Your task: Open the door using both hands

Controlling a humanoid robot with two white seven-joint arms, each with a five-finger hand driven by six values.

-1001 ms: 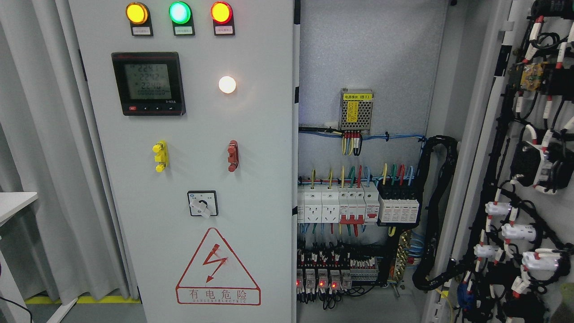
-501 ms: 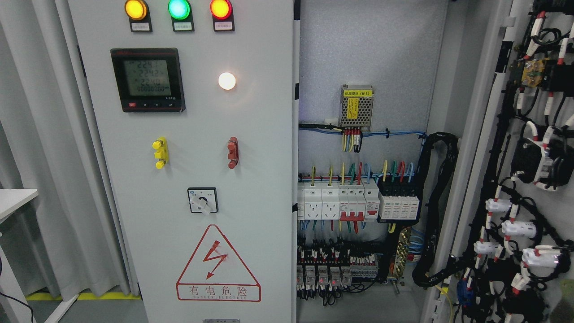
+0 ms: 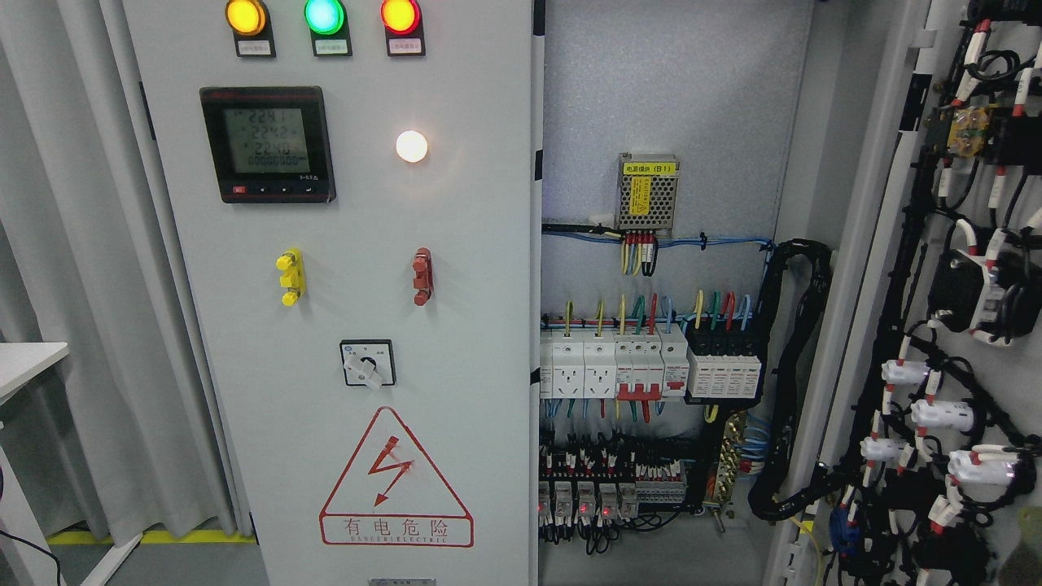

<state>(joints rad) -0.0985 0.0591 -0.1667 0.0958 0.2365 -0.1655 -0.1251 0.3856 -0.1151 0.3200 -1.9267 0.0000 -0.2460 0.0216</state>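
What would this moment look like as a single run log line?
right grey metal cabinet door: swung open, wiring exposed | left grey metal cabinet door: closed | cabinet interior: visible | hands: not in view

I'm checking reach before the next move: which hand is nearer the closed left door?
Neither can be judged: no hand or arm shows in the head view, only the closed left door and the open right door.

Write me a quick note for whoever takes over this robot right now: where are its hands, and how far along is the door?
Hands: neither the left nor the right shows in the head view, so their state is unknown.
Doors: the right door stands swung open, its wired inner side facing the camera. The cabinet interior with breakers and wiring is exposed. The left door with lamps, meter and warning sign looks closed.
Done: right door open.
Left: probably the left door, if it is meant to open too; bring the hands into view first.
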